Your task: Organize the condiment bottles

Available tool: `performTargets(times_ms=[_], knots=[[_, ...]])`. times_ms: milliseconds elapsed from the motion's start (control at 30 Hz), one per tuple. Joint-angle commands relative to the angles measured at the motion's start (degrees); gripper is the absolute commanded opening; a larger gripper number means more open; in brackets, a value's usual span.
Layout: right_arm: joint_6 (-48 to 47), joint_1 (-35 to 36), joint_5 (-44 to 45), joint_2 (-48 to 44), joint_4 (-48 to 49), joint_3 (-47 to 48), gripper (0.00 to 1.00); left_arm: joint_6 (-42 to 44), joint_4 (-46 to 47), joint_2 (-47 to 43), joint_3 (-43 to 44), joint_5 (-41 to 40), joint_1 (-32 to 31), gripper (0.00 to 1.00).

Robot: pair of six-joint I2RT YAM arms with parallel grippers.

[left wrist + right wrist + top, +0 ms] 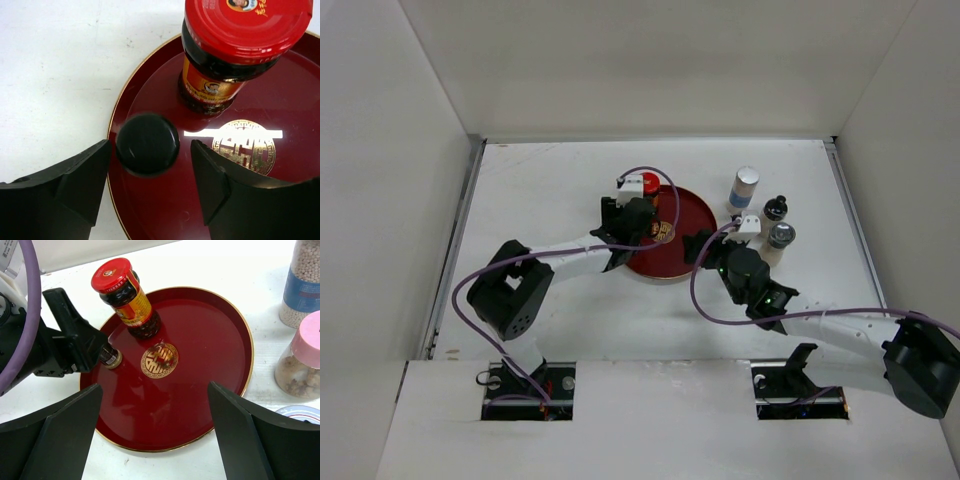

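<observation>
A red-capped dark sauce jar (245,25) stands on the round dark-red tray (160,210), behind its gold emblem. A small black-capped bottle (147,144) stands upright near the tray's left rim. My left gripper (150,165) is open with this bottle between its fingertips, a small gap on each side. My right gripper (155,390) is open and empty above the tray's right edge. The right wrist view shows the red-capped jar (125,295), the small bottle (110,359) and the left gripper (75,350) over it.
Right of the tray stand a tall white bottle with a blue band (745,187), a black-capped bottle (776,208), a silver-grey-capped jar (781,236) and a pink-capped jar (305,360). White walls enclose the table on three sides.
</observation>
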Motion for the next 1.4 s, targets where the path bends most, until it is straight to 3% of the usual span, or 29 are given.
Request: performTargets(times_ms=[0, 133, 200, 233, 367, 400, 467, 533, 700, 767, 1000, 1133, 1367], knots=[[0.71, -0.79, 0.82, -1.43, 3.13, 0.15, 0.93, 0.64, 3.17, -1.44, 0.2, -1.47, -0.25, 0.68], [0.71, -0.88, 0.91, -1.87, 2.86, 0.15, 0.91, 0.64, 3.43, -3.02, -0.06, -1.38, -0.34, 0.77], [0.71, -0.88, 0.91, -1.96, 2.6, 0.15, 0.84, 0.64, 3.44, -4.43, -0.15, -0.94, -0.43, 0.82], [0.8, -0.88, 0.91, -2.13, 2.6, 0.15, 0.78, 0.64, 3.44, -5.39, -0.15, -0.59, -0.52, 0.83], [0.71, -0.7, 1.87, -4.32, 0.15, 0.68, 0.37, 1.61, 4.75, -11.62, -0.85, 1.52, -0.52, 0.88], [0.71, -0.7, 2.83, -4.94, -1.08, 1.03, 0.29, 1.61, 5.97, -13.56, -1.55, 2.13, -0.34, 0.89], [0.53, -0.7, 5.2, -6.17, -4.24, 1.73, 0.26, 1.79, 8.61, -17.07, -3.22, 3.27, 0.1, 0.9], [0.88, -0.7, 7.93, -7.66, -8.54, 2.08, 0.29, 1.52, 12.73, -21.2, -6.29, 4.33, 0.54, 0.9], [4.04, -0.35, 17.77, -12.84, -19.6, 1.47, 0.8, -0.67, 23.9, -30.34, -18.4, 3.72, 0.8, 0.89], [6.06, -0.35, 19.27, -14.52, -25.75, 2.34, 0.88, -1.98, 26.01, -32.37, -22.63, 2.84, 1.41, 0.89], [12.31, -3.86, 15.69, -13.31, -44.76, 6.21, 1.0, -8.75, 29.7, -35.02, -32.13, 3.46, 5.02, 0.89], [12.84, -6.06, 11.82, -9.79, -43.38, 6.22, 1.0, -10.69, 35.77, -34.58, -36.35, 3.02, 5.2, 0.89], [9.51, -11.33, 3.82, -4.34, -34.51, 5.95, 0.95, -11.22, 38.24, -33.62, -38.82, 3.19, 6.42, 0.89]])
